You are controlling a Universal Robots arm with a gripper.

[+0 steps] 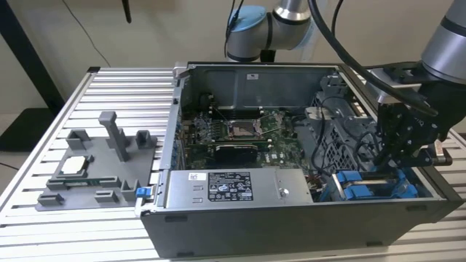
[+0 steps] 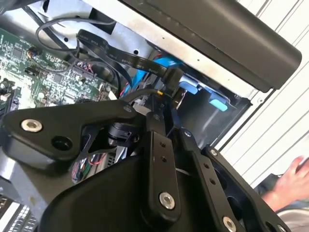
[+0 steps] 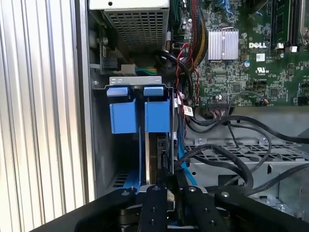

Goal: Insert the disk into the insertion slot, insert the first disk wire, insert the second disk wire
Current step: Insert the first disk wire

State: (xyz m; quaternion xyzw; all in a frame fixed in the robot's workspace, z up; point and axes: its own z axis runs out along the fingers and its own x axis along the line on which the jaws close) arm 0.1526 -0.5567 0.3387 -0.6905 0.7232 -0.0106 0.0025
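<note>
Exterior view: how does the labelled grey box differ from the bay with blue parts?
The box is closed, plain grey with a white label; the bay is open and holds blue plastic. The end effector hangs over the bay, not the box. Both sit inside the case.

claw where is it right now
The claw sits at the exterior view's right, down in the case over the blue-edged slot, beside the power supply.

Arm [image 1: 446, 38] comes in from the exterior view's right, wrist upright, gripper [image 1: 396, 162] pointing straight down and set low. In the second wrist view, fingers [image 2: 159, 154] drawn close, tips pinched on black wire [image 2: 137, 94].
</note>
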